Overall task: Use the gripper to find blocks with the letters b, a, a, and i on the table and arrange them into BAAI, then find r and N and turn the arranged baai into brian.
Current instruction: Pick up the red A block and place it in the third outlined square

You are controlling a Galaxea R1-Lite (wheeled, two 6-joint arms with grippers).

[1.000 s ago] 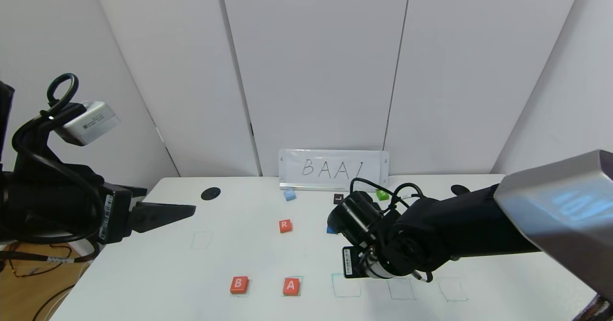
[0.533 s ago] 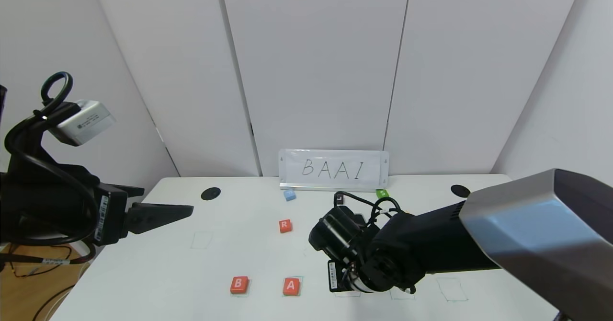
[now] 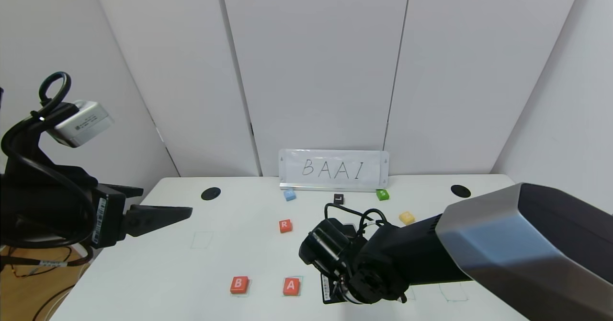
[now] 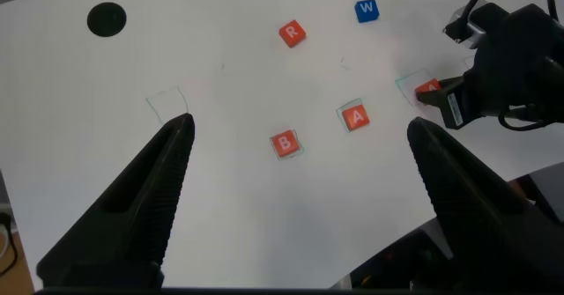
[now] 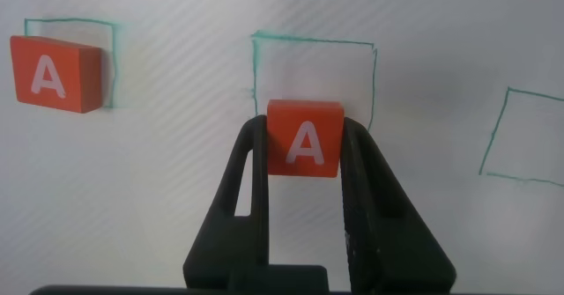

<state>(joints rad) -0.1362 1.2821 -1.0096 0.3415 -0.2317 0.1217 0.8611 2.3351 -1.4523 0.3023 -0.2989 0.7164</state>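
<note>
**K:** Risk check on right gripper point(image 5: 304, 167): fingers point(image 5: 249, 189) clamped on second A block point(image 5: 305, 137), gripped by its two side faces, letter up. Block sits just short of third green square point(image 5: 313, 70), overlapping its near edge only. Release now = lands off the outline, word row crooked.

**M:** Agreed. Also hard, smooth-looking block faces against smooth black fingers; slight twist on opening could skew the letter. Matte white worktop point(image 3: 191, 273), little to stop a slide.

**K:** Neighbour clearance? First A point(image 5: 58, 73) already in its square, well apart from the held one. Low collision risk there, judging from the wrist view.

**M:** B point(image 3: 239, 284) and first A point(image 3: 291, 286) side by side at near edge in head view. R point(image 3: 285, 225) further back, mid-worktop. Purple I not spotted in any view. Could stall the BAAI step later.

**K:** Shapes: chunky square blocks, slightly rounded edges, white printed letters. Thick, so good side faces to grip, but easy to tip on set-down if lowered at an angle.

**M:** Left gripper point(image 4: 300, 145) parked off the left edge, fingers spread wide, holding nothing. No interference expected.
</note>
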